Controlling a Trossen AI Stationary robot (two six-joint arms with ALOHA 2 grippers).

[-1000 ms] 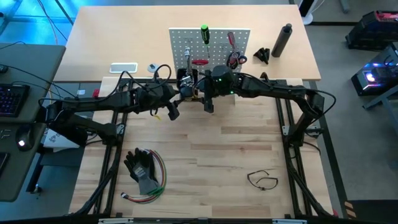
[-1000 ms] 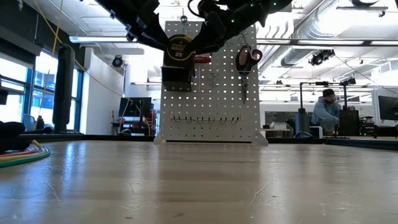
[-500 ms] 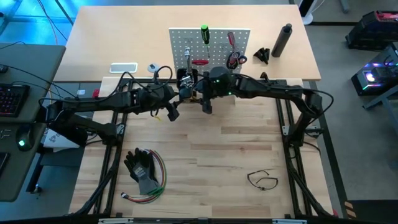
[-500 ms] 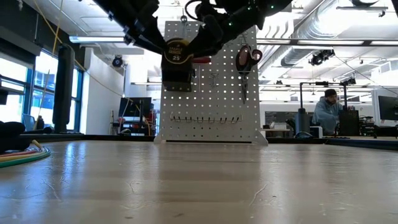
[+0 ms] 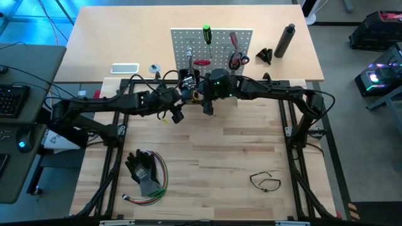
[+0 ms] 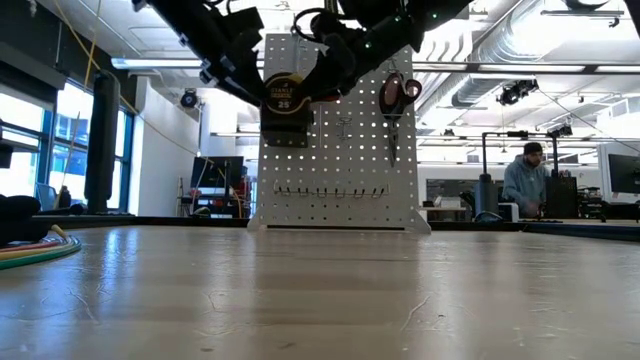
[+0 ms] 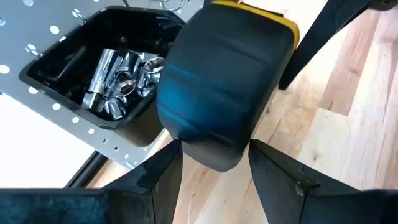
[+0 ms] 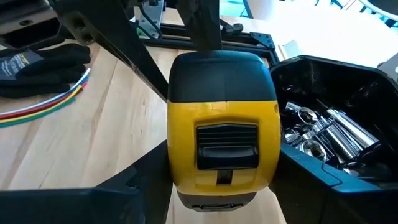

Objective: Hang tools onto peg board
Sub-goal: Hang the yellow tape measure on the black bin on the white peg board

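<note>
A yellow-and-black tape measure [image 6: 285,92] hangs in the air just in front of the upright white peg board [image 6: 340,150], in front of its small black bin [image 6: 285,122]. The bin holds shiny metal sockets [image 7: 121,78]. My left gripper [image 7: 211,171] comes from the table's left and my right gripper [image 8: 217,180] from the right; both are shut on the tape measure [image 5: 193,94]. A green screwdriver [image 5: 206,32], a red screwdriver [image 5: 233,39] and red-handled scissors [image 6: 397,95] hang on the board. A thin black loop [image 5: 265,181] lies on the table near the right front. My left gripper pinches the tape measure's black back end [image 7: 211,146] between its two fingers, one on each side face. The tape measure is lifted clear, beside the bin. My right gripper pinches the yellow case by its two flat sides [image 8: 180,155], with the black slide lock facing its camera. The case sits upright between the fingers, clear of the table, next to the bin [image 8: 336,124].
Black gloves with a bundle of coloured wires [image 5: 146,172] lie near the front left. A black cylinder [image 5: 286,39] and a small black object [image 5: 264,56] stand right of the board, and a phone [image 5: 124,68] lies left of it. A person [image 6: 525,180] sits in the room behind.
Both grippers have carried the tape measure a little toward the peg board and slightly down, so it now sits close in front of the bin. My left arm has come down a little.
</note>
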